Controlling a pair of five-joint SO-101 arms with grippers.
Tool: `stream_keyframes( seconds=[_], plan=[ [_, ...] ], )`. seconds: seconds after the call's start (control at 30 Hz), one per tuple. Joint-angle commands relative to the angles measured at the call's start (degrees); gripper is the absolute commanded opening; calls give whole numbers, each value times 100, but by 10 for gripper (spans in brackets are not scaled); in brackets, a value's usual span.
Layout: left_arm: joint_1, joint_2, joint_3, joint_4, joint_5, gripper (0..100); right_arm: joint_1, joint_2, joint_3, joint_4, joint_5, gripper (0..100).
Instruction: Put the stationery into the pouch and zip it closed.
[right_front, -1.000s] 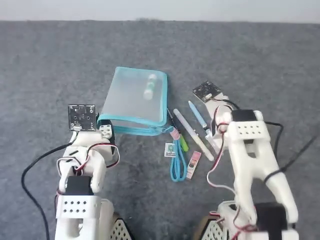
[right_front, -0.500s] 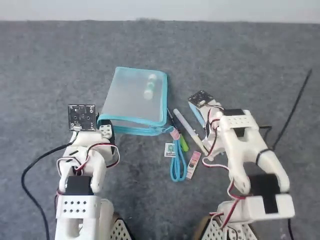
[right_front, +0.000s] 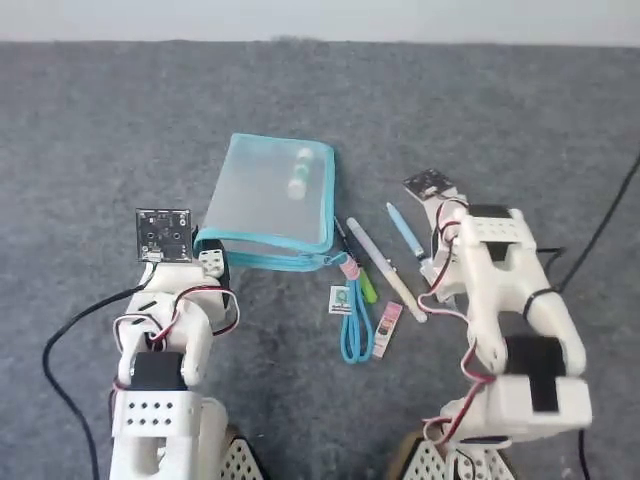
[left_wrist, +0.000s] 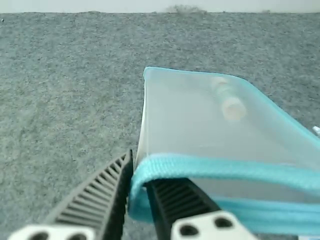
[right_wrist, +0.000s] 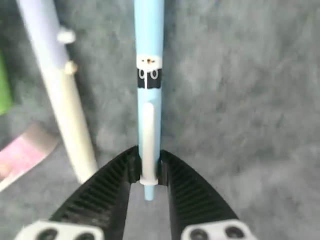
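High view: your pouch (right_front: 270, 200), translucent with teal trim, lies flat on the grey mat (right_front: 520, 120), with a pale cylindrical item (right_front: 298, 175) showing through its wall. You see the same item (left_wrist: 227, 100) through the pouch (left_wrist: 210, 120) in the left wrist view. Your left gripper (right_front: 212, 262) sits at the pouch's near corner. In the left wrist view its gripper (left_wrist: 137, 172) has its ribbed fingers (left_wrist: 175, 197) closed on the teal edge band, one finger on either side of it.

Loose stationery lies on the mat beside the pouch's zip side. Nearest is a green marker (right_front: 366, 288), with a blue looped strap (right_front: 352, 335) and a pink eraser (right_front: 387, 330) below it. Next outward is a long white pen (right_front: 385, 268), then a light blue pen (right_front: 402, 228), apart from the white one.

Your right gripper (right_front: 432, 262) is at the blue pen's near end. The right wrist view shows the gripper (right_wrist: 148, 170) narrowly parted and pinching the light blue pen (right_wrist: 149, 75) at its tip, clip upward. The white pen (right_wrist: 65, 100) and the pink eraser (right_wrist: 25, 155) lie to one side, untouched.
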Motion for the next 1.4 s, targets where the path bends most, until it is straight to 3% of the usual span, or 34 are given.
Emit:
stream_keyframes(
  seconds=[0.0,0.3,0.47,0.57,0.67,0.87,1.2,1.37],
  plan=[
    [-26,-114,-242,-132,-18,12,57,-1420,-211,734,-79,9],
    [-26,-114,-242,-132,-18,12,-145,-5007,-220,2378,-53,9],
    [149,-114,-233,-114,-18,12,-1675,-6158,-220,3178,387,9],
    [255,-114,-163,-132,-18,12,-2659,-6097,-220,3653,396,9],
    [264,-114,-163,-132,-18,12,-3143,-5719,-220,3793,404,9],
    [273,-114,-154,-132,-18,12,-3196,-4418,-246,3477,132,9],
    [273,-114,-154,-132,-18,12,-3196,-2888,-1609,3424,-800,9],
    [281,-114,-154,-141,-18,12,-3204,-2264,-2127,3424,-844,9]
  ],
)
